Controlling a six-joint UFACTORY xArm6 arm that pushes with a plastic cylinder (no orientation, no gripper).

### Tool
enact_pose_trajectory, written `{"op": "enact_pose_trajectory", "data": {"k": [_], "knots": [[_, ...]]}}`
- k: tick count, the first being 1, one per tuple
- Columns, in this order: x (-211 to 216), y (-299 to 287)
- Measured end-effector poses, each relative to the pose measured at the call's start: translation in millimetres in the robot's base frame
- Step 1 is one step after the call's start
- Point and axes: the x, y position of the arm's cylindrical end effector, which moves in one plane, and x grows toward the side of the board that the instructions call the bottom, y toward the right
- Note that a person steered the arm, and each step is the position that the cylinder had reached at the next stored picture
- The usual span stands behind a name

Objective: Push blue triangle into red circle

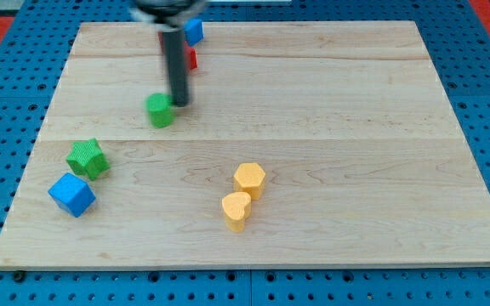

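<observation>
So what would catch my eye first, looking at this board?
Probably the dark rod near the view's top left, my tip right beside a green block. Behind the rod peek a blue block and a red block. Two yellow blocks touch near the bottom middle.
</observation>
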Motion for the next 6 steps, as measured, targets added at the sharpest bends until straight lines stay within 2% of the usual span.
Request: {"op": "enact_pose_trajectory", "data": {"k": [1, 2, 3, 4, 5, 6], "knots": [[25.2, -88.4], [-18.9, -40.7], [-4.4, -137.3], [14.8, -39.3], [-33.8, 87.5], [-107.4, 172.9]]}}
